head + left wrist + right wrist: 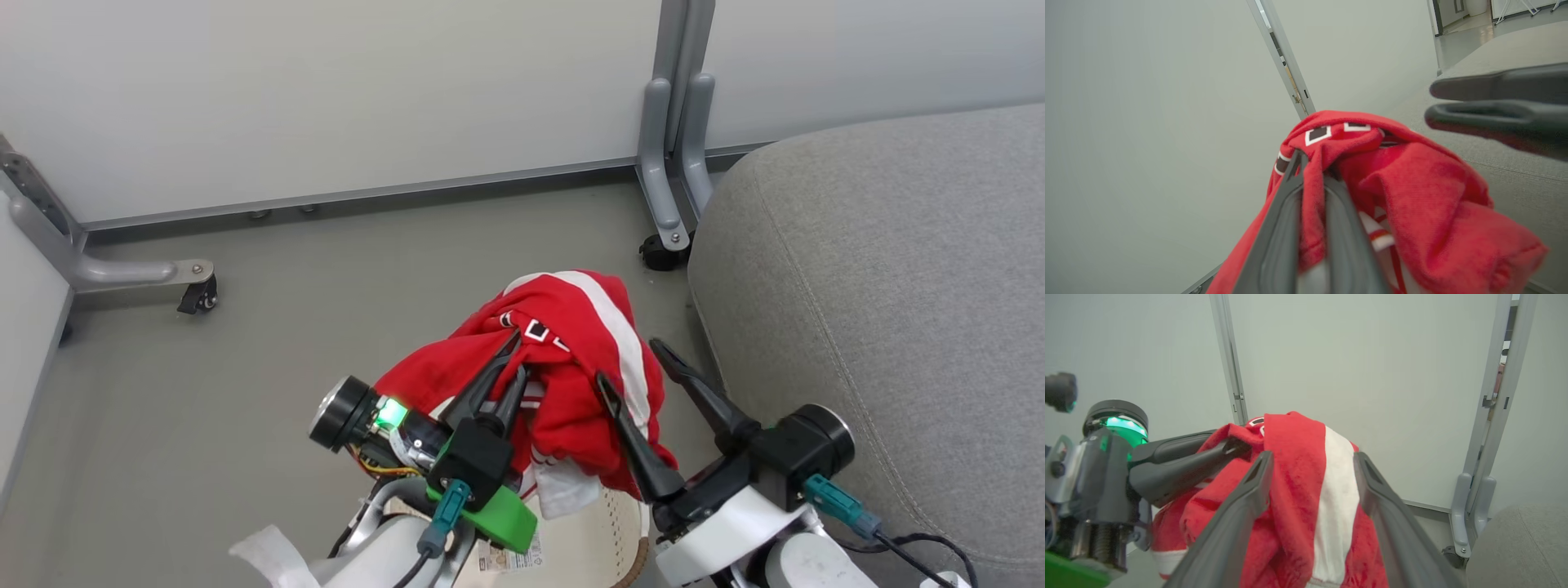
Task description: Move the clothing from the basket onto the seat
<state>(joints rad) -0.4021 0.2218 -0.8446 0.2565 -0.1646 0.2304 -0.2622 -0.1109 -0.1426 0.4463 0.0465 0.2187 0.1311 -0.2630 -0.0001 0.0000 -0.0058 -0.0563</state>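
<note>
At the left side of the head view, my left pincer (517,354) is closed narrow on a fold of the clothing (571,392). The left wrist view confirms it: red cloth is squeezed between its two fingers. The clothing hangs from this grip as a bunched bundle, lifted above the basket (604,531), whose cream wall shows just under it. Only the white hem comes down near the rim, and I cannot tell if it touches.

Moving to the right, my right pincer (629,361) stands wide open, with one finger on each side of the fold with the white stripe. The cloth is between its fingers but, as far as I can judge, not pinched. Further right, just beside this pincer, is the seat (882,286), its rounded edge facing the bundle.

The next move turns on direction. The seat lies to the right of the clothing, the carrying arm is the farther one, and the right arm stands between them. I think the bundle must travel rightward, high enough to pass over that edge.
</note>
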